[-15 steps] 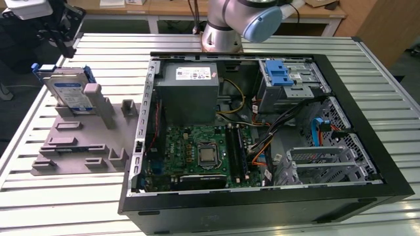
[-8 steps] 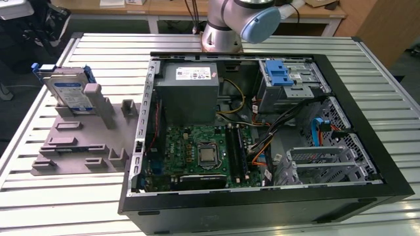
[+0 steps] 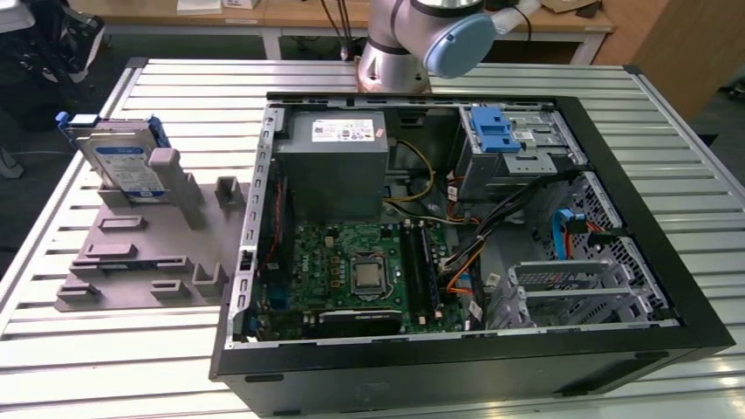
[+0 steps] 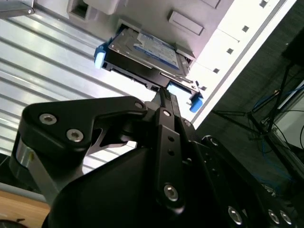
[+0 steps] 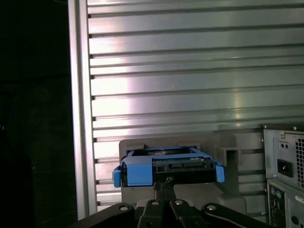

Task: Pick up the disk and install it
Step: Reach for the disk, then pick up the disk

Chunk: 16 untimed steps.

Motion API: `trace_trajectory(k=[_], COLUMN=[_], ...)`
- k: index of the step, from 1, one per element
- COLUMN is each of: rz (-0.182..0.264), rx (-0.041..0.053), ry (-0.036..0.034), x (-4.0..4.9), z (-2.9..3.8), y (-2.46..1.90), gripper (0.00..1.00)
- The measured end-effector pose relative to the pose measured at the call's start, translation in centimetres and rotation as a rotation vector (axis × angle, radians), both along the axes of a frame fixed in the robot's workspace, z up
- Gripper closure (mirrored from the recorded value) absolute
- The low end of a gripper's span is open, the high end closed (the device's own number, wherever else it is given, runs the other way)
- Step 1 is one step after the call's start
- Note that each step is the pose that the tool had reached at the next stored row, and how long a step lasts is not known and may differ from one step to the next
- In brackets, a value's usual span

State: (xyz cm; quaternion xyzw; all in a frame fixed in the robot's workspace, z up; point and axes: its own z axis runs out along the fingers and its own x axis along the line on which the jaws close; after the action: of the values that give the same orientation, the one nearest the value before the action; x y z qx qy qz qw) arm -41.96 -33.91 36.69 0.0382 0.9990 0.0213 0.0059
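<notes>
The disk point(image 3: 125, 164) stands up in a grey holder point(image 3: 128, 262) on the table point(image 3: 105, 349), on the exterior view's left of the open computer point(image 3: 466, 353). The arm point(image 3: 396, 61) is behind it.

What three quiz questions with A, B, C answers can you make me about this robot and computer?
1. Where is the disk?
A) standing in the grey holder beside the computer case
B) inside the computer case
C) on the floor

2. What colour is the frame around the disk?
A) red
B) blue
C) yellow

3. How is the computer case?
A) open, its insides showing
B) shut with a lid
C) wrapped in paper

Answers:
1 A: the exterior view shows it upright in the holder, on that view's left of the case.
2 B: blue edges show in both wrist views.
3 A: the green circuit board is in plain sight.
</notes>
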Motion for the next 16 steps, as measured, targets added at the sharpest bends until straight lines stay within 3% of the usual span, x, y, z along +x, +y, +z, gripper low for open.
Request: trace_trajectory(k=[6, 16], rz=[0.0, 0.002], rx=[0.0, -0.0001], ry=[0.0001, 0.0], x=[-1.01, -1.26], z=[-0.03, -0.03], y=[0.0, 0.0], gripper=[0.89, 0.89])
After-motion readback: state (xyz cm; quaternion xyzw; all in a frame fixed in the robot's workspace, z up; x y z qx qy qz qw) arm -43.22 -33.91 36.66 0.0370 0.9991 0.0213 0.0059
